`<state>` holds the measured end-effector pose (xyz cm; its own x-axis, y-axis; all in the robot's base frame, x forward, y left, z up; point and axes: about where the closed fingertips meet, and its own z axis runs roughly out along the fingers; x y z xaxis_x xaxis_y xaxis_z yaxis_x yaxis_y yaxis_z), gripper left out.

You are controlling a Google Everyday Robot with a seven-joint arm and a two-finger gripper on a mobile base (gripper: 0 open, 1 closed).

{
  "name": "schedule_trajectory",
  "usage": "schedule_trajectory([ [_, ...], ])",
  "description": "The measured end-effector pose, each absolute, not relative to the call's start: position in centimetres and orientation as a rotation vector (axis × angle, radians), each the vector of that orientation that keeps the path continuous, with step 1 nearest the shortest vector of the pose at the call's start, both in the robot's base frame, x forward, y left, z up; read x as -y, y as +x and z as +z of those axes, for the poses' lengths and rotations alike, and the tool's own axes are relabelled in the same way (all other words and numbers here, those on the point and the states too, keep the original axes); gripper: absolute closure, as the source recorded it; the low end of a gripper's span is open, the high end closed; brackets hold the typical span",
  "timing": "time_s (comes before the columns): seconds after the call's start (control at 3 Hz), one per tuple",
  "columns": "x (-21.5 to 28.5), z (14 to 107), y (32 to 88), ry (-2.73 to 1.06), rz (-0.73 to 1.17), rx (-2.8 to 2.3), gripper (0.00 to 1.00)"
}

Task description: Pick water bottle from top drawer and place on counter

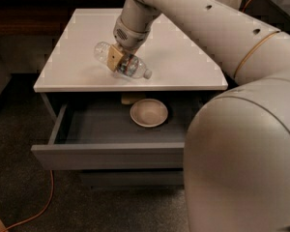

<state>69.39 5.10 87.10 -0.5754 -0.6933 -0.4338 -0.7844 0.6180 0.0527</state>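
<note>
The water bottle [130, 67] is clear with a white cap at its right end and a dark label band. It lies on its side over the front middle of the white counter [77, 57]. My gripper [118, 58] reaches down from the arm above and is opening around the bottle's middle, its tan fingers [115, 58] across it. I cannot tell whether the bottle rests on the counter or hangs just above it. The top drawer [106, 156] stands pulled open below the counter, with a dark interior.
A round beige bowl [149, 112] sits inside the open drawer at the back middle, with a small tan object [132, 98] behind it. My arm's large pale body [241, 153] fills the right side. An orange cable [38, 207] lies on the dark floor at the left.
</note>
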Motion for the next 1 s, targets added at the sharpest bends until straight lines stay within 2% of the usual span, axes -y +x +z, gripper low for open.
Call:
schedule_trajectory([
  [0.67, -3.6, 84.4, 72.2, -1.158, 0.314, -2.494, 0.05],
  [1.0, -3.6, 84.2, 72.2, -1.160, 0.313, -2.497, 0.00],
])
